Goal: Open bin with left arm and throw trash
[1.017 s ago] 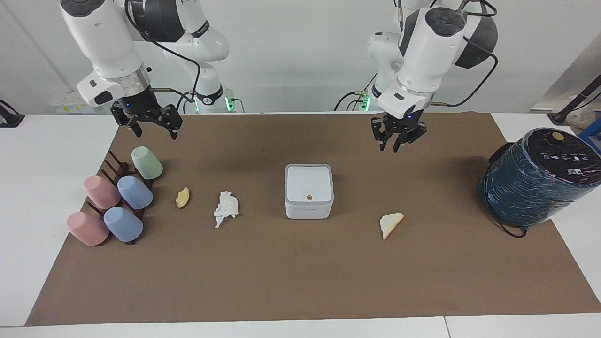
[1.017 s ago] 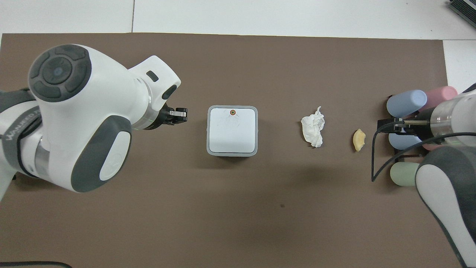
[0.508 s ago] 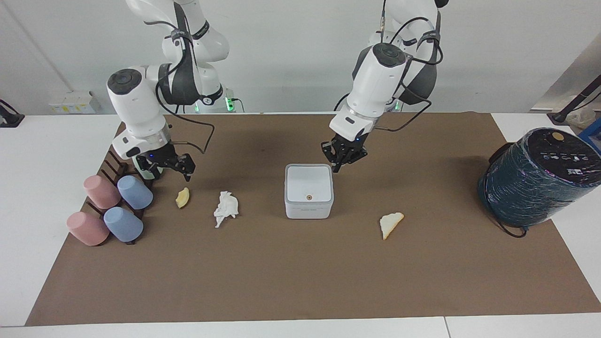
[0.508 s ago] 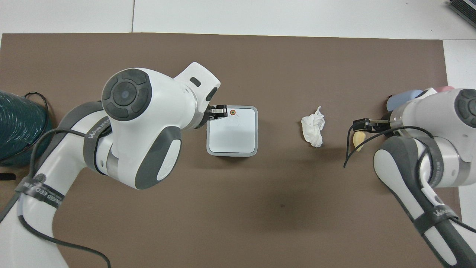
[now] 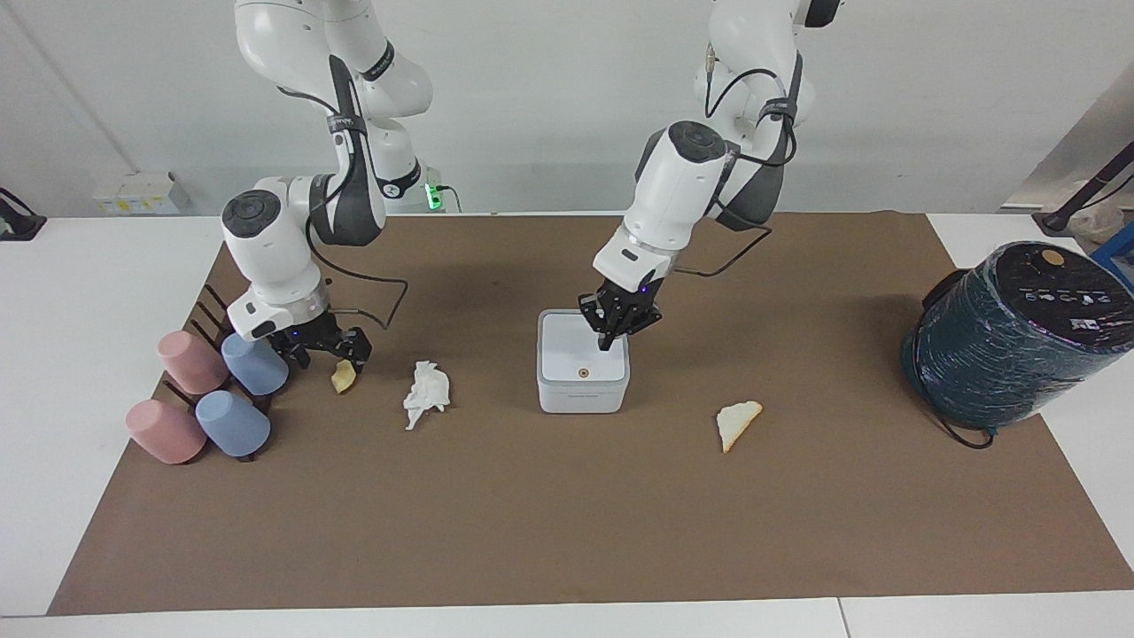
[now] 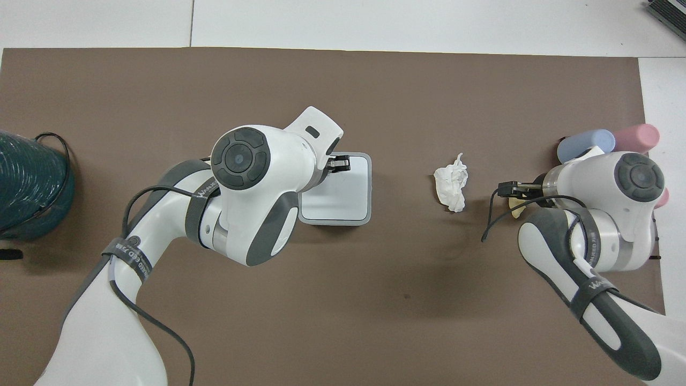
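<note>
Our left claw [image 5: 609,340], tips together, is over the bin [image 5: 582,384] at mid-table (lid down); our right claw [image 5: 330,352], spread, flanks the peel [image 5: 344,377] toward 9 o'clock. All 3 scraps remain out.

Left arm is reaching forward and down, wrist bent, left hand [image 5: 608,341] pointing downward with fingertips pressed together. Right arm is crouching low, right hand [image 5: 326,353] hanging with fingers spread.
</note>
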Tool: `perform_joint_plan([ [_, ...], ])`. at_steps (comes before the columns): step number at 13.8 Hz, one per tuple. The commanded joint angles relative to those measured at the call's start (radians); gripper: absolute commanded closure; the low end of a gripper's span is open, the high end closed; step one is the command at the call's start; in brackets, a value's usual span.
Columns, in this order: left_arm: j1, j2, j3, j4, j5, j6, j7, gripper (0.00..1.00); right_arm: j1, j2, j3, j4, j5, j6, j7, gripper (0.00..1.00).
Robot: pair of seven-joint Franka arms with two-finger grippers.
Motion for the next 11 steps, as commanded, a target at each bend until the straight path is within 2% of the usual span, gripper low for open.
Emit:
perform_joint_plan([
  [1,-0.048,0.027,0.017,-0.005,-0.018,0.021,-0.015,1.00,-0.010,-0.012,0.005,-0.029,0.001,0.017,-0.022,0.00],
  [3,-0.056,0.050,0.017,-0.006,-0.018,0.030,-0.016,1.00,-0.010,-0.009,0.005,-0.035,0.001,0.018,-0.024,0.00],
  [5,-0.046,0.052,0.018,0.029,-0.016,-0.023,-0.016,1.00,-0.010,-0.009,0.005,-0.035,0.001,0.023,-0.026,0.46],
  [6,-0.037,0.058,0.020,0.097,-0.015,-0.101,-0.015,1.00,-0.010,-0.008,0.005,-0.035,0.001,0.023,-0.027,0.60],
  [8,-0.017,0.061,0.032,0.217,-0.001,-0.309,-0.015,1.00,-0.008,0.001,0.005,-0.035,0.000,0.024,-0.029,0.98],
  [11,0.041,0.052,0.075,0.354,0.053,-0.542,-0.006,1.00,-0.008,0.002,0.005,-0.032,0.000,0.021,-0.026,1.00],
])
